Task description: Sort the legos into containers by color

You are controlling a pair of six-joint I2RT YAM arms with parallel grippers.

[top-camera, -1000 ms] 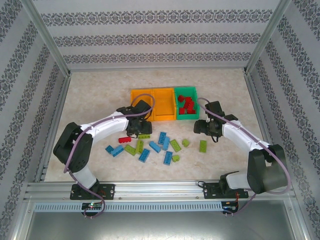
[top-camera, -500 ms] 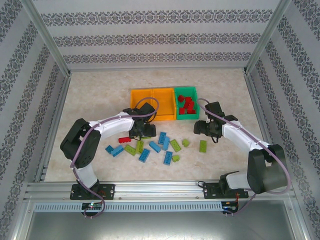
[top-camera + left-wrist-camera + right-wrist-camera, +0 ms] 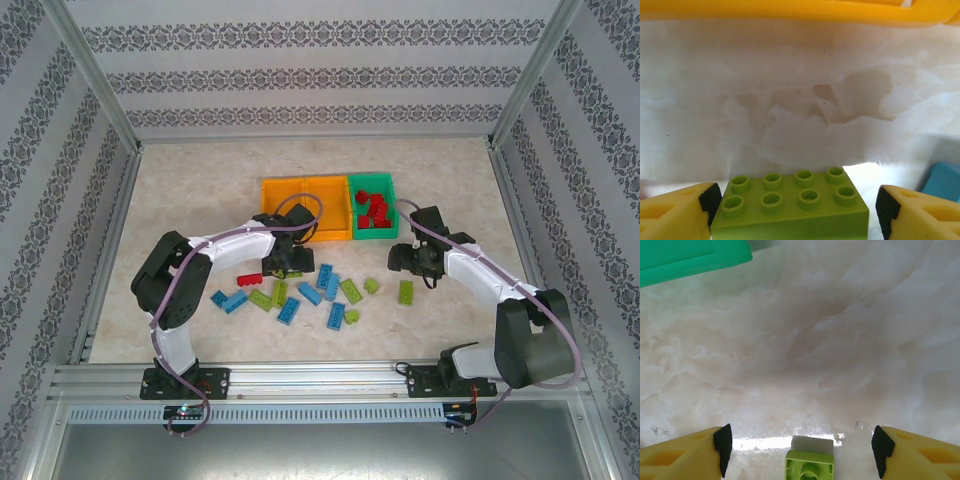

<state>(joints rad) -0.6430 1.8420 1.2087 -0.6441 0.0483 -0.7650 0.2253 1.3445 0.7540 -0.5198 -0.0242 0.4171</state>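
Note:
The legos lie scattered on the table in front of the containers: a red one [image 3: 250, 279], blue ones [image 3: 325, 276] and lime ones [image 3: 350, 290]. Two orange bins [image 3: 305, 190] and a green bin [image 3: 388, 205] holding red bricks [image 3: 375, 210] stand joined in a row. My left gripper [image 3: 283, 262] [image 3: 797, 205] is open and low over a lime eight-stud brick [image 3: 790, 207]. Its left pad [image 3: 710, 200] is at the brick's edge and its right pad [image 3: 886, 210] stands apart. My right gripper [image 3: 408, 260] [image 3: 801, 442] is open above the table, a lime brick [image 3: 810, 466] between its fingers at the bottom edge.
An orange bin wall [image 3: 790, 11] runs across the top of the left wrist view, and a blue brick [image 3: 945, 177] lies just right of the fingers. The green bin's corner [image 3: 690, 257] sits at the upper left of the right wrist view. Metal frame rails [image 3: 110, 230] border the table.
My left gripper has moved from beside the orange bins toward me and down onto the lime brick at the pile's top edge. The right arm has hardly moved.

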